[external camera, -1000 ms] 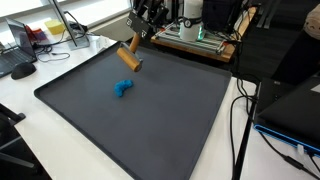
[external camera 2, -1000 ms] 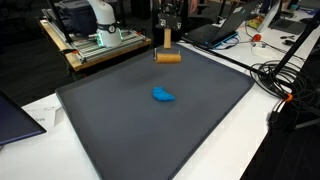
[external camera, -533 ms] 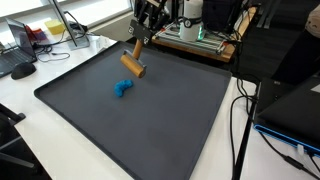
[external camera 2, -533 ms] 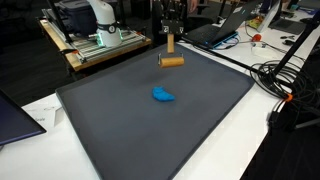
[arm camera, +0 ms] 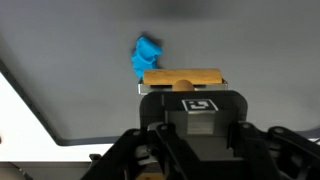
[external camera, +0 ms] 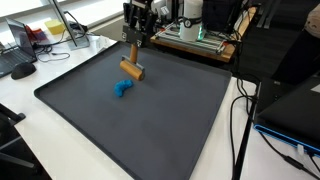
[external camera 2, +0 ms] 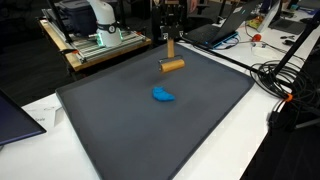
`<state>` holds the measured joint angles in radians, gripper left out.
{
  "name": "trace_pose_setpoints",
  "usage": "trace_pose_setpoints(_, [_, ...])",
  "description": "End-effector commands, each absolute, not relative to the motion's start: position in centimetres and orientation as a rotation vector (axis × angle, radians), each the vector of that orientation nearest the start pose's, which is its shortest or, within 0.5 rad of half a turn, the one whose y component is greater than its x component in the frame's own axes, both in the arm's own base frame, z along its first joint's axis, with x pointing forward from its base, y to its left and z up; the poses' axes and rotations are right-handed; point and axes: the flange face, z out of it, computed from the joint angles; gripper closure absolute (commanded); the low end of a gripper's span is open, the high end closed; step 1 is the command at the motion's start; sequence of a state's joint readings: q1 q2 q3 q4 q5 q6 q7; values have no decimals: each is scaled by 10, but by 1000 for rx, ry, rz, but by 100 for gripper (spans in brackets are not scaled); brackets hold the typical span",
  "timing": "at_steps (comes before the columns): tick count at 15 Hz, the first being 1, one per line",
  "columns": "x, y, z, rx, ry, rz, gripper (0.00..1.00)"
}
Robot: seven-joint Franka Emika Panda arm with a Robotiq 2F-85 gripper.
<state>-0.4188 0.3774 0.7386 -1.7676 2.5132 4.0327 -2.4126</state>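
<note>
Above grey mat (external camera: 150, 130), end effector (external camera: 135, 40) pinching wooden roller (external camera: 132, 69) by handle, blue toy (external camera: 122, 89) near

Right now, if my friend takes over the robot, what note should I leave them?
Gripper: shut on the wooden roller, holding its handle, head hanging low over the dark mat.
Blue piece: lying on the mat, apart from the roller.
Done: roller is in the grip.
Left: not let go yet. Its head is still clear of the mat.
</note>
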Motion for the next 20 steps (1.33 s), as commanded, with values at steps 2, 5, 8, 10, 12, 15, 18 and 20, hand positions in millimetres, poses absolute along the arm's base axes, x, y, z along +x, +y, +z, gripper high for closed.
trace_pose_setpoints(2, [523, 6, 398, -3176, 259, -496, 78])
trace_pose_setpoints(5, [529, -14, 395, -3174, 317, -438, 78])
trace_pose_setpoints(8, [536, -26, 391, -3172, 355, -397, 78])
trace_pose_setpoints(10, [541, -29, 388, -3173, 367, -383, 78])
trace_pose_setpoints(12, [547, -31, 383, -3193, 369, -359, 78])
trace_pose_setpoints(15, [556, -36, 375, -3205, 364, -340, 78])
trace_pose_setpoints(18, [567, -39, 366, -3214, 349, -336, 78])
trace_pose_setpoints(20, [572, -40, 359, -3216, 339, -319, 78])
